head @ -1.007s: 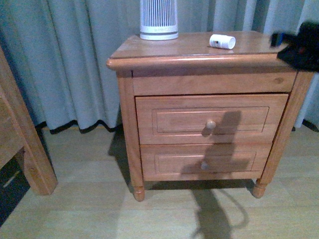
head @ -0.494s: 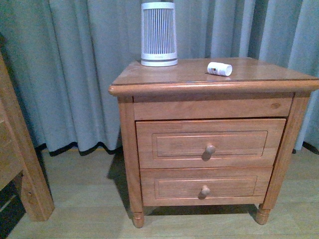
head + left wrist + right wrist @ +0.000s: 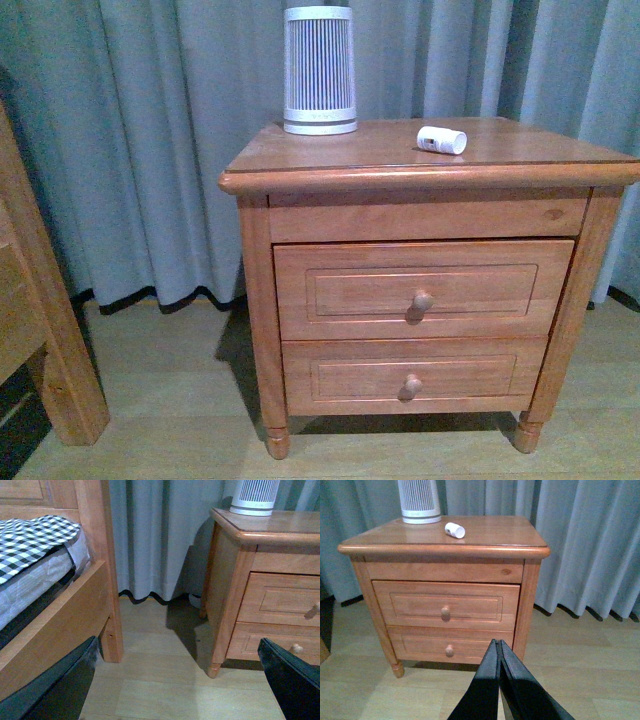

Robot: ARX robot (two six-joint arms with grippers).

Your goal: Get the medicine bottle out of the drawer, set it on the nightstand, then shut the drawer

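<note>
- Lying on its side on the nightstand (image 3: pixel 330 160), the medicine bottle (image 3: pixel 442 140) sits right of a ribbed white device (image 3: pixel 320 70); the drawer (image 3: pixel 420 290) is pushed in.
- Left wrist: left gripper (image 3: pixel 180 680) fingers spread wide apart, holding nothing.
- Right wrist: right gripper (image 3: pixel 499 652) fingers pressed together, empty.

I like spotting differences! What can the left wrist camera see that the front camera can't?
Only the left wrist view shows the bed's checkered cloth and the open left gripper. Only the front view shows the medicine bottle lying on the nightstand. Both show the nightstand, the closed drawer, the shorter drawer, the white ribbed device and the curtain.
</note>
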